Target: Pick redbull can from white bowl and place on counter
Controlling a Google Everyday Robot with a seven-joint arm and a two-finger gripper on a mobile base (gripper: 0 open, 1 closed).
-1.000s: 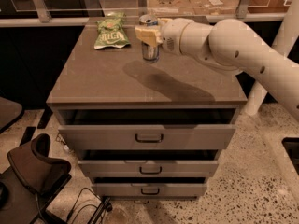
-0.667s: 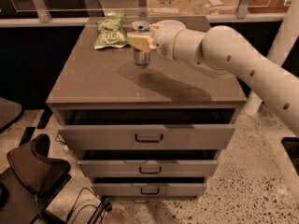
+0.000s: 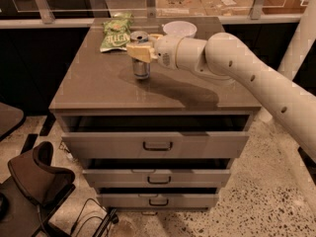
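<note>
The redbull can (image 3: 141, 69) stands upright with its silver top showing, its base at or just above the counter (image 3: 98, 88), left of the middle. My gripper (image 3: 138, 52) reaches in from the right and is shut around the can's upper half with its cream fingers (image 3: 143, 53). The white bowl (image 3: 179, 28) sits at the back of the counter, behind my wrist and to the right of the can; what shows of its inside holds nothing.
A green snack bag (image 3: 117, 31) lies at the counter's back left, just behind the can. The cabinet's top drawer (image 3: 157, 143) stands slightly open. A dark chair (image 3: 37, 177) is on the floor at the lower left. A glass barrier runs behind the counter.
My gripper has carried the can leftward and toward the counter's front, away from the bowl, and lower toward the surface.
</note>
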